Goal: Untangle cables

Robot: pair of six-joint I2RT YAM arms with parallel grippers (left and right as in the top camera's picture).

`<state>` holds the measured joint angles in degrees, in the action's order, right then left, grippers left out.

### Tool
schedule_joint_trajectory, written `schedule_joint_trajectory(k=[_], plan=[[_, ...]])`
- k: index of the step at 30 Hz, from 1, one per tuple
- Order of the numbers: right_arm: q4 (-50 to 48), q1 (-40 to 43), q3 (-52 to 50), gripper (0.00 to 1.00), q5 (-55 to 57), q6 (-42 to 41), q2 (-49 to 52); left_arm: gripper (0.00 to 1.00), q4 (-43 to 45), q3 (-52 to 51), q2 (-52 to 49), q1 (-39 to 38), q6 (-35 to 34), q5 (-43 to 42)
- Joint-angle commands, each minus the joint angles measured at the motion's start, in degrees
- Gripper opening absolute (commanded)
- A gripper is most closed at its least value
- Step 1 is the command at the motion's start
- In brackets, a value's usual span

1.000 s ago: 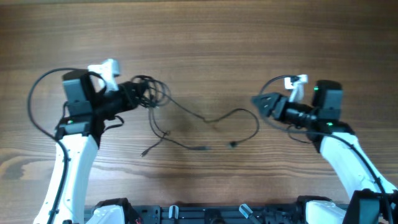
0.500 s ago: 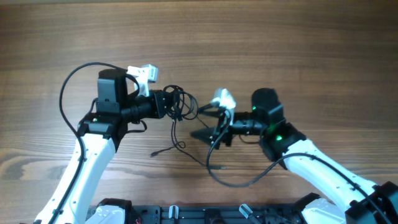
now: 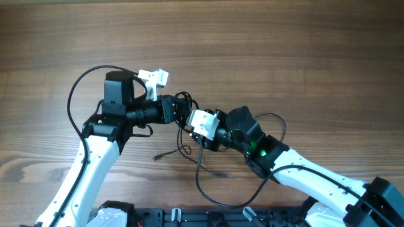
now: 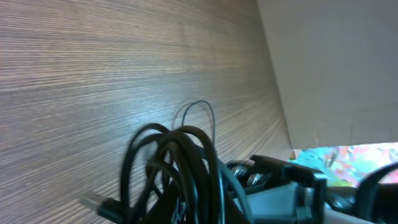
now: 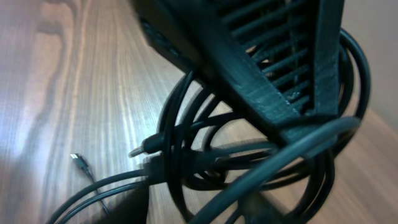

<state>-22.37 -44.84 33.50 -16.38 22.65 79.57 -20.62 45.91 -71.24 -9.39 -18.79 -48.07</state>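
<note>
The cables (image 3: 184, 101) are thin black cords, bunched in a small dark bundle at my left gripper (image 3: 181, 114), which is shut on the bundle. Loose strands trail toward the table's front, one ending in a small plug (image 3: 157, 156), another sweeping in a long loop (image 3: 201, 184). My right gripper (image 3: 192, 126) is pushed right up against the same bundle from the right. In the right wrist view the coils (image 5: 186, 143) fill the frame under the left gripper's ribbed finger (image 5: 267, 68); my own jaws are blurred behind them. A USB plug (image 4: 93, 202) sticks out of the coils (image 4: 186, 162).
The wooden table (image 3: 265, 44) stretches bare behind both arms. The left arm's thick black wire (image 3: 76, 94) arcs out to the left. The right arm's wire (image 3: 278, 120) loops beside its wrist. A dark rail (image 3: 208, 217) runs along the front edge.
The right arm has swung from the far right across to the bundle, and its jaws have narrowed. The left gripper has carried the bundle rightward toward the table's middle.
</note>
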Motion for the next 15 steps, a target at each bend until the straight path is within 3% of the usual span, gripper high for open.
schedule_joint_trajectory(k=[1, 4, 10, 13, 15], plan=[[-1.0, -0.2, 0.2, 0.04, 3.5, -0.4, 1.2, 0.13, 0.1, 0.3, 0.3, -0.2, 0.4, -3.7], [-0.8, -0.1, 0.2, 0.04, 5.0, -7.3, 1.1, 0.04, -0.7, 0.3, 0.3, 0.2, 0.5, 1.8], [0.1, 4.5, 0.2, 0.04, 8.9, -21.9, -3.7, 0.04, -9.1, 0.3, 0.3, 1.7, 0.2, 22.0], [2.3, 12.7, 0.2, 0.04, 11.0, -29.8, -6.3, 0.04, -14.3, 0.3, 0.3, 4.7, -4.9, 34.9], [2.8, 19.0, 0.2, 0.04, 11.0, -35.5, -6.6, 0.04, -14.7, 0.3, 0.3, 7.6, -6.2, 37.1]])
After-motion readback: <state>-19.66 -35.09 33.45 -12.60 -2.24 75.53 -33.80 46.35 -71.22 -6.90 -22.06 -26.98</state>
